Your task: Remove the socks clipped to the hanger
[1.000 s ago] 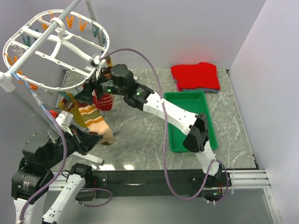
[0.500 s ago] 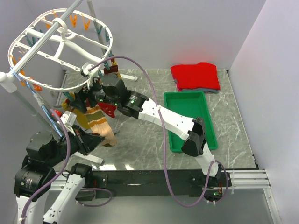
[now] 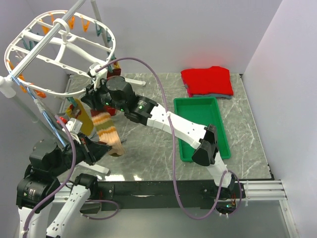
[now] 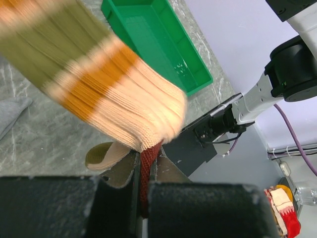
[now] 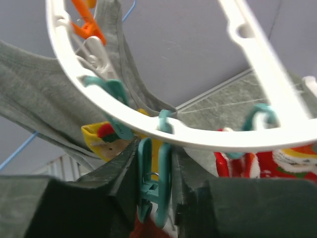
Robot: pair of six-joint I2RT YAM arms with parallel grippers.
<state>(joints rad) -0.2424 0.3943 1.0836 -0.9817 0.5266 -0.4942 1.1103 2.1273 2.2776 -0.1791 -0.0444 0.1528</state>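
Note:
The white oval hanger (image 3: 80,48) hangs at the top left, its rim (image 5: 208,136) carrying teal and orange clips. My right gripper (image 3: 94,94) reaches up to the near rim. In the right wrist view its gripper (image 5: 154,151) is shut on a teal clip (image 5: 166,173). A yellow sock (image 5: 99,136) and red patterned socks (image 5: 287,163) hang beside that clip. Below, a striped olive, orange and tan sock (image 3: 106,130) hangs down. My left gripper (image 4: 144,171) is shut on its dark red end, with the striped sock (image 4: 99,84) stretching up from the jaws.
A green tray (image 3: 177,129) lies right of centre, and a folded red garment (image 3: 207,81) sits at the back right. A grey cloth (image 5: 39,94) also hangs from the hanger. The rack's pole and white foot (image 3: 101,169) stand by my left arm.
My right gripper stayed at the hanger rim and closed on the teal clip. The hanger swung a little. My left gripper kept its hold on the striped sock.

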